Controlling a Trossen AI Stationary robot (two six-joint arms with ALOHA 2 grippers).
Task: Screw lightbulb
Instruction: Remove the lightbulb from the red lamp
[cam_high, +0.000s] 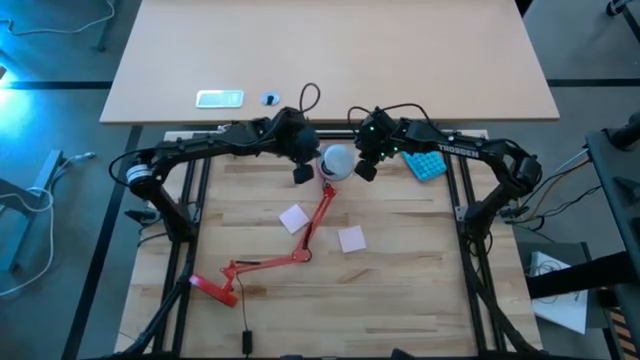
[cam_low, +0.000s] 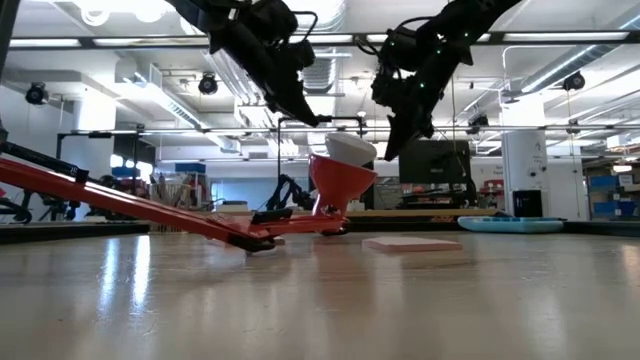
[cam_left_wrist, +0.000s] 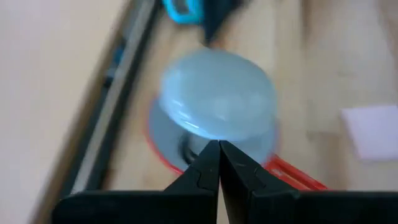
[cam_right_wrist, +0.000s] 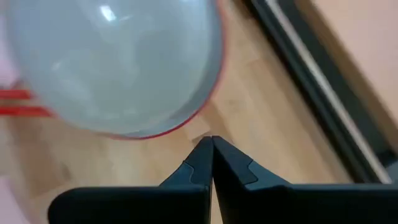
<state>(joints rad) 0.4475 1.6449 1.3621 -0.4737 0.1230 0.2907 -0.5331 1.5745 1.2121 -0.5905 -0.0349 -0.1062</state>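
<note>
Counter (cam_low: 320, 310), bare wood, foreground of low view; carries all items below.

Item 1: red lamp (cam_high: 300, 240). Lies on counter, base toward near-left corner, jointed arm running diagonally up to shade (cam_low: 338, 183). Shade mouth faces up, prob. so socket is reachable from above.

Item 2: lightbulb (cam_high: 338, 160). White, sits in shade, dome poking above red rim. Screw base hidden inside shade; can't tell how far threaded.

Item 3: left end effector (cam_high: 302, 174). Just beside bulb on its left, above counter. Fingers (cam_left_wrist: 202, 171) pressed together, holding nothing; not touching bulb.

Item 4: right end effector (cam_high: 364, 168). Just beside bulb on its right. Fingers (cam_right_wrist: 217, 165) likewise pressed together, empty. Both flank shade, likely placed to steady lamp or take bulb for turning.

Item 5: two pink sticky notes (cam_high: 294, 218), (cam_high: 351, 238). Flat either side of lamp arm, unused.

Item 6: blue tray (cam_high: 426, 164). Right of the right end effector, apart from lamp.
</note>
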